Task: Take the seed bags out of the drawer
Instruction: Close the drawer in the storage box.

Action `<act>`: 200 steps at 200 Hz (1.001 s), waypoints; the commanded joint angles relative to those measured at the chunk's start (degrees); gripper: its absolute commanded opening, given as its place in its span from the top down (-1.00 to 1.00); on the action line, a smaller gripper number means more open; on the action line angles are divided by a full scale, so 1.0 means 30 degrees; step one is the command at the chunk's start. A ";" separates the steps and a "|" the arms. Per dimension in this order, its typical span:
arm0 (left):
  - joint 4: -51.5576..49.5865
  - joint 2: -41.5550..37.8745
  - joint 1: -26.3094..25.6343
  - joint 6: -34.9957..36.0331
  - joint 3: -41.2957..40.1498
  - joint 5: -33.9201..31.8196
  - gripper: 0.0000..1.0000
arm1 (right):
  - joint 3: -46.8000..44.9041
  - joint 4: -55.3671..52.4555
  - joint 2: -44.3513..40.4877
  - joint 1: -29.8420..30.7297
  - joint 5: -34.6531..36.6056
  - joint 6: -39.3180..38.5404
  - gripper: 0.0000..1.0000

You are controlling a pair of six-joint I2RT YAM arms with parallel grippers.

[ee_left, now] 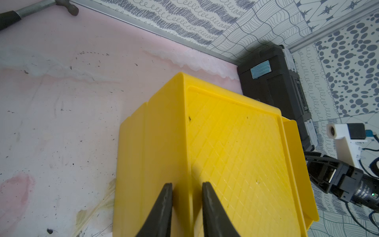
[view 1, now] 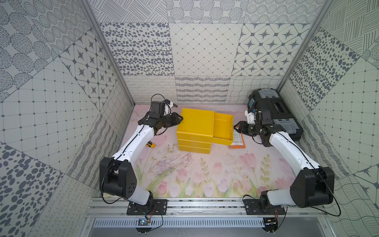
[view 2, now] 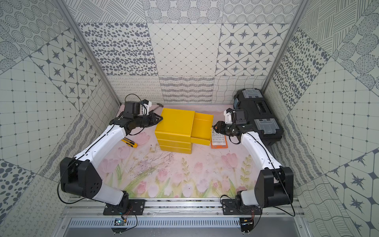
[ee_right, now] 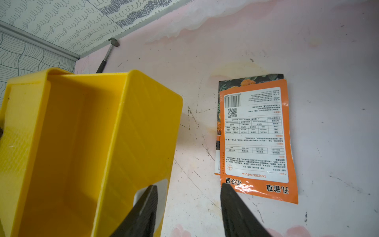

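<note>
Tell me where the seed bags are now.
In a top view the seed bags lie stacked on the mat, beside the open yellow drawer, near the right gripper.

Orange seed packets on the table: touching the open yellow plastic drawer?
Apart. Right wrist view shows bare pink table between orange seed packets and yellow plastic drawer.

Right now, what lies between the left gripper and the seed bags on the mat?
The yellow drawer unit, with its top drawer pulled out, stands between the left gripper and the seed bags. Both top views show it.
</note>
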 commanded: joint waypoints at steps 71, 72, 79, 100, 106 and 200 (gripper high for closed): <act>-0.4620 0.0270 -0.0115 0.0312 -0.0365 -0.0152 0.47 | 0.0411 0.2359 0.1335 0.2052 -0.1556 0.1959 -0.10; -0.4616 0.0266 -0.0127 0.0311 -0.0374 -0.0152 0.47 | 0.0415 0.2391 0.1362 0.2072 -0.1585 0.2003 -0.10; -0.4612 0.0280 -0.0166 0.0320 -0.0365 -0.0118 0.47 | 0.0490 0.2720 0.1592 0.2168 -0.1845 0.2266 -0.10; -0.4609 0.0256 -0.0160 0.0311 -0.0384 -0.0130 0.47 | 0.0663 0.3555 0.2214 0.2495 -0.2401 0.2929 -0.10; -0.4632 0.0234 -0.0168 0.0327 -0.0398 -0.0146 0.47 | 0.0775 0.3713 0.2402 0.2649 -0.2431 0.3033 -0.10; -0.4674 -0.0039 -0.0153 0.0395 -0.0387 -0.0588 0.32 | 0.2911 0.4574 0.4857 0.4355 -0.2642 0.3862 -0.10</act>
